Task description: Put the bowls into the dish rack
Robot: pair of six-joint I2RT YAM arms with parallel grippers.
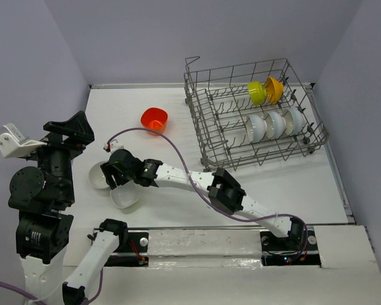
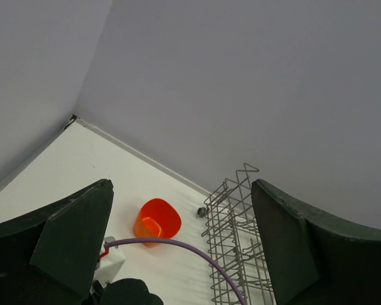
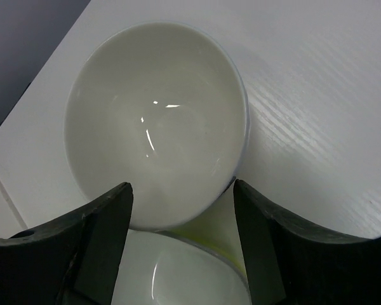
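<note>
The grey wire dish rack [image 1: 203, 136] stands at the back right and holds a lime green bowl [image 1: 256, 93], an orange-yellow bowl [image 1: 274, 89] and three white bowls [image 1: 274, 124] on edge. A red-orange bowl [image 1: 154, 119] sits on the table left of the rack; it also shows in the left wrist view [image 2: 157, 220]. Two white bowls [image 1: 99, 176] [image 1: 125, 196] sit touching at the left. My right gripper [image 1: 115, 174] is open just above them, its jaws either side of the near rim of the upper bowl [image 3: 155, 121], over the second bowl [image 3: 178, 276]. My left gripper [image 1: 81, 127] is open, empty and raised at the left.
The right arm and its purple cable [image 1: 178, 159] stretch across the middle of the table towards the left. The left arm's body [image 1: 41, 190] stands close to the two white bowls. The rack's back left corner [image 2: 232, 190] shows in the left wrist view. Walls close the back and sides.
</note>
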